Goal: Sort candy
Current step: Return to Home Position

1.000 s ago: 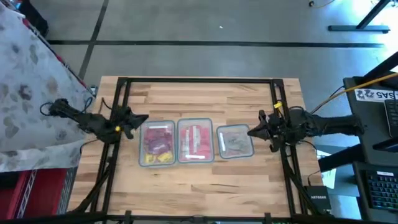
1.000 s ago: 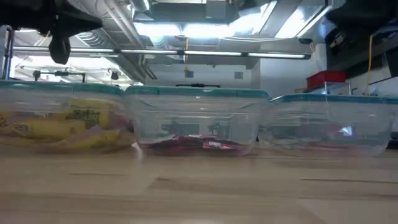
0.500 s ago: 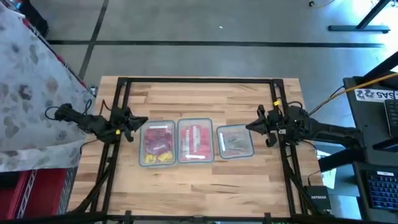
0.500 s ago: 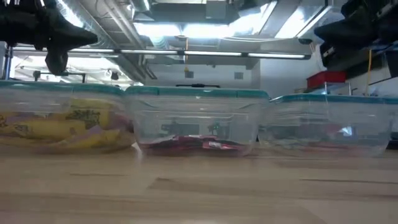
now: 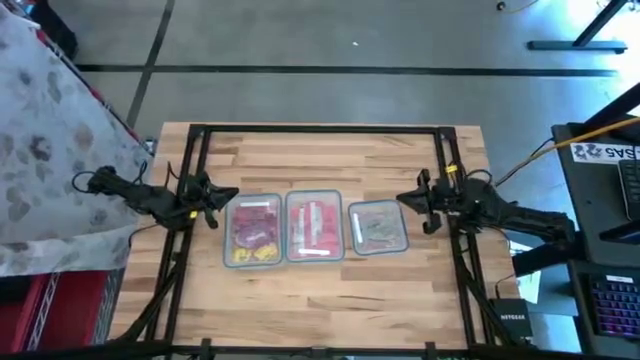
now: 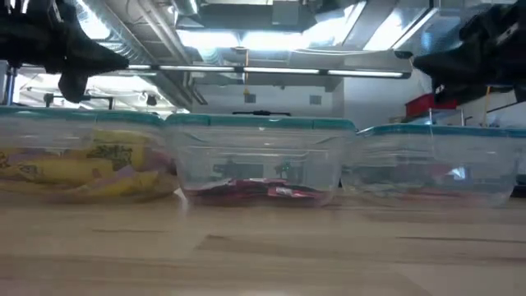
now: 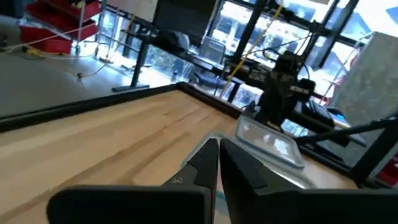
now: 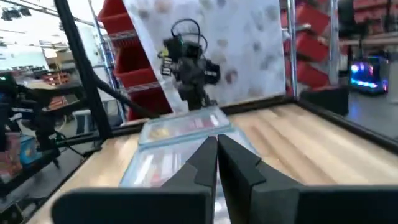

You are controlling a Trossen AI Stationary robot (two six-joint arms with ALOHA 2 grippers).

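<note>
Three clear tubs with teal-rimmed lids stand in a row at the table's middle. The left tub (image 5: 252, 229) holds purple and yellow candy (image 6: 74, 168). The middle tub (image 5: 314, 225) holds red candy (image 6: 255, 191). The right tub (image 5: 377, 227) holds a few pale pieces. My left gripper (image 5: 232, 196) hangs shut just left of the left tub, above the table, pointing at the row. My right gripper (image 5: 402, 200) hangs shut just right of the right tub, pointing back at it. Both wrist views show the fingertips closed together (image 7: 217, 146) (image 8: 216, 140) with nothing between them.
A black frame (image 5: 320, 128) runs along the table's far edge and down both sides, close beside each arm. A patterned cloth (image 5: 50, 130) hangs off the left, and a desk with a keyboard (image 5: 610, 300) stands at the right. Bare wood lies in front of and behind the tubs.
Both grippers have come down a little in the low view, staying shut. My right gripper has also shifted slightly toward the table's far edge, its arm now slanting behind it. The tubs and candy have not moved.
</note>
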